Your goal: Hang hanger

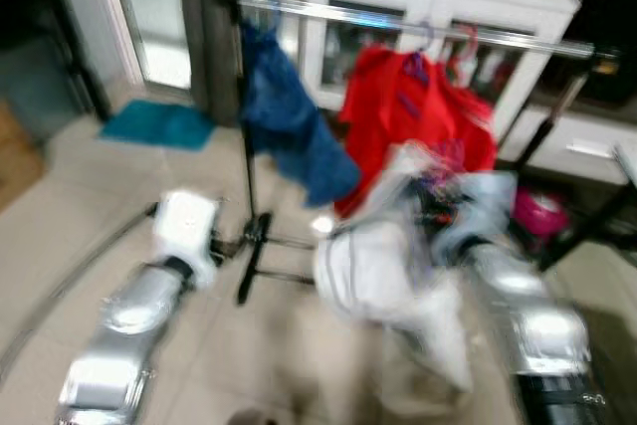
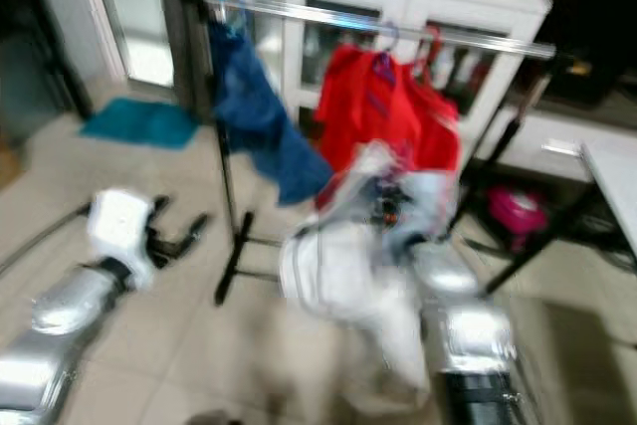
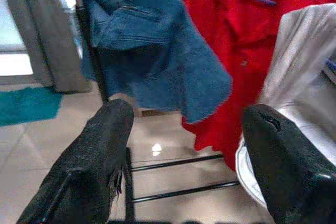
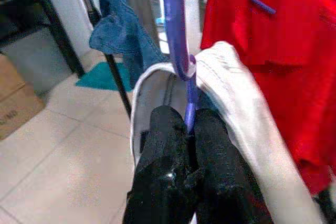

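Our right pincer (image 4: 190, 129) is clenched on the purple plastic hanger (image 4: 178, 30) carrying a white garment (image 4: 236, 98), near the chrome clothes rail (image 1: 418, 27); our left pincer (image 3: 184, 145) is released. Risk: the hook could miss the rail among the red shirt (image 1: 418, 116).

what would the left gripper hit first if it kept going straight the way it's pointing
Probably the blue denim garment hanging from the rack, which sits centred ahead of the open left gripper. Its lower hem hangs about on that line, so the gripper might pass under it toward the red shirt; depth is unclear.
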{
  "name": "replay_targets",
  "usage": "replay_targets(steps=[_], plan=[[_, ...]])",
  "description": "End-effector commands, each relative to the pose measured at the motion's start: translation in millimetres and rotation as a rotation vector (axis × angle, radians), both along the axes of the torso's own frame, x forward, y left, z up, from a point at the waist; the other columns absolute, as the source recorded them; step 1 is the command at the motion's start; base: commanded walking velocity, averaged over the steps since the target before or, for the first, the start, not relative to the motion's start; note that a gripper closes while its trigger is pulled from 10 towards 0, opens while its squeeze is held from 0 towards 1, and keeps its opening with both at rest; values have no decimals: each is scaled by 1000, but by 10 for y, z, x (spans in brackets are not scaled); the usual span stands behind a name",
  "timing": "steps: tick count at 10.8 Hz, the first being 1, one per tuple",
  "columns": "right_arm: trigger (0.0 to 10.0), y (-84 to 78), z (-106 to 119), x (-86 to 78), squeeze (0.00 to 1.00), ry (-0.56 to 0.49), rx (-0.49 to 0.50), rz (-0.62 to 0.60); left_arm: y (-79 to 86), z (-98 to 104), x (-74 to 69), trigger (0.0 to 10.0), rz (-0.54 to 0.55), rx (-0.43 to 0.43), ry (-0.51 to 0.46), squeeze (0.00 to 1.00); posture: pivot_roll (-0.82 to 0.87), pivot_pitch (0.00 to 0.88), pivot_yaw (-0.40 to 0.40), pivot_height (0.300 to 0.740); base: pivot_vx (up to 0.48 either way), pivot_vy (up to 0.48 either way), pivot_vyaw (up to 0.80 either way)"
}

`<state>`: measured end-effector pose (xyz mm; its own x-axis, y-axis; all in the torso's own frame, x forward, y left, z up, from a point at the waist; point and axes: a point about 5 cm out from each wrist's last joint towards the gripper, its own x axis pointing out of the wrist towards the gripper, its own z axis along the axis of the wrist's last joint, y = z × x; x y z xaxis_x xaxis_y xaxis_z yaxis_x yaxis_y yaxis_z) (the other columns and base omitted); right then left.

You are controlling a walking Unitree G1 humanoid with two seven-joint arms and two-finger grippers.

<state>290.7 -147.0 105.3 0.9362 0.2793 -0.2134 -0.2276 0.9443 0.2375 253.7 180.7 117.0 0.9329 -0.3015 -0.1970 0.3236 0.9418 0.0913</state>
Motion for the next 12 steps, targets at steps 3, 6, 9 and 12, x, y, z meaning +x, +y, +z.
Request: replay_targets(steps=[3,6,9,12], plan=[[10000,-127,173,46,0,-87,-18,-16,-103,9,11,10000,-48,-3,-1,0,5,0,-42,740,377,0,0],[10000,-46,179,30,0,-89,-7,68,-84,8,-5,10000,-46,1,1,0,10,0,-46,740,379,0,0],[10000,123,133,-76,0,-76,-29,206,-91,-9,-10,10000,-53,15,11,0,10,0,-46,740,370,0,0],[10000,-34,224,43,0,-120,-8,72,-73,-2,14,10000,-56,25,9,0,12,0,-45,740,364,0,0]])
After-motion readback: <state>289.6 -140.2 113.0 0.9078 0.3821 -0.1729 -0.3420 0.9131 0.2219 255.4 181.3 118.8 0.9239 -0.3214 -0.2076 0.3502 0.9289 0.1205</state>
